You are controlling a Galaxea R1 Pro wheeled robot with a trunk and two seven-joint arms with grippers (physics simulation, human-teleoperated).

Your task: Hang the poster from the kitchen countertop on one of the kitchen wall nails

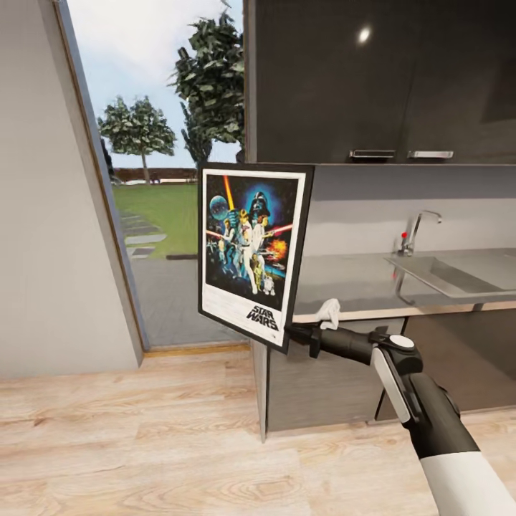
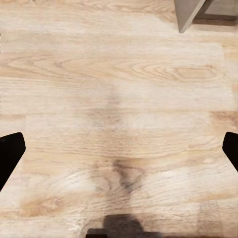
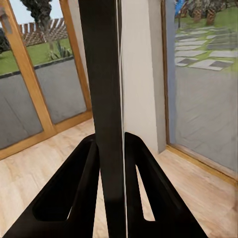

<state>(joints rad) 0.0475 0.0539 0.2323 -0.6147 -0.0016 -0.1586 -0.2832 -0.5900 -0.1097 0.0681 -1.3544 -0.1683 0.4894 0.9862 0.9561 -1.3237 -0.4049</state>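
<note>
The Star Wars poster [image 1: 252, 251] hangs upright in the air in front of the countertop's left end, its black frame tilted slightly. My right gripper [image 1: 290, 335] is shut on its lower right corner, arm reaching in from the lower right. In the right wrist view the poster's edge [image 3: 106, 99] runs as a dark bar between the two fingers [image 3: 74, 193], which press against it. The grey countertop [image 1: 358, 287] with its steel sink [image 1: 448, 272] and chrome tap [image 1: 414, 229] lies behind. My left gripper [image 2: 119, 153] stands open over bare wooden floor, its fingertips [image 2: 10, 156] at the picture's sides.
A tall glass door [image 1: 154, 215] to a garden opens at the left, beside a plain off-white wall [image 1: 43, 215]. Dark wall cabinets [image 1: 373, 79] hang over the counter. A white part of my right wrist shows against the counter's front edge. Wooden floor [image 1: 143, 444] spreads in front.
</note>
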